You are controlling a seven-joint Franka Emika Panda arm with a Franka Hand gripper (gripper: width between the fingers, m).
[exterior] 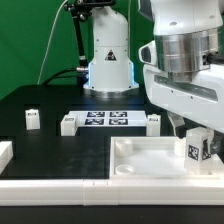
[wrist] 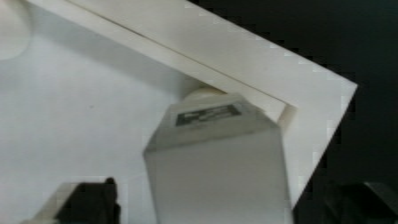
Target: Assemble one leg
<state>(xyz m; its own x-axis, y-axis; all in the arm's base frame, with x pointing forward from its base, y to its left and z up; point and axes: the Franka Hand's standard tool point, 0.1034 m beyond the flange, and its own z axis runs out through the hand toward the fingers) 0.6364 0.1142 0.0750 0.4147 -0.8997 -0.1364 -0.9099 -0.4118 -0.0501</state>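
My gripper (exterior: 192, 131) is partly open around a leg (exterior: 198, 150), a small white block with a black-and-white tag, upright over the near right corner of the large white panel (exterior: 150, 160). In the wrist view the leg (wrist: 214, 150) runs between my dark fingers (wrist: 80, 202), and its far end sits close to the panel's raised corner rim (wrist: 267, 85). I cannot tell whether the leg touches the panel.
Three more legs stand on the black table: one at the exterior view's left (exterior: 32, 119), one by the marker board's left end (exterior: 68, 123), one by its right end (exterior: 153, 121). The marker board (exterior: 107, 119) lies mid-table. A white part (exterior: 5, 152) sits at the left edge.
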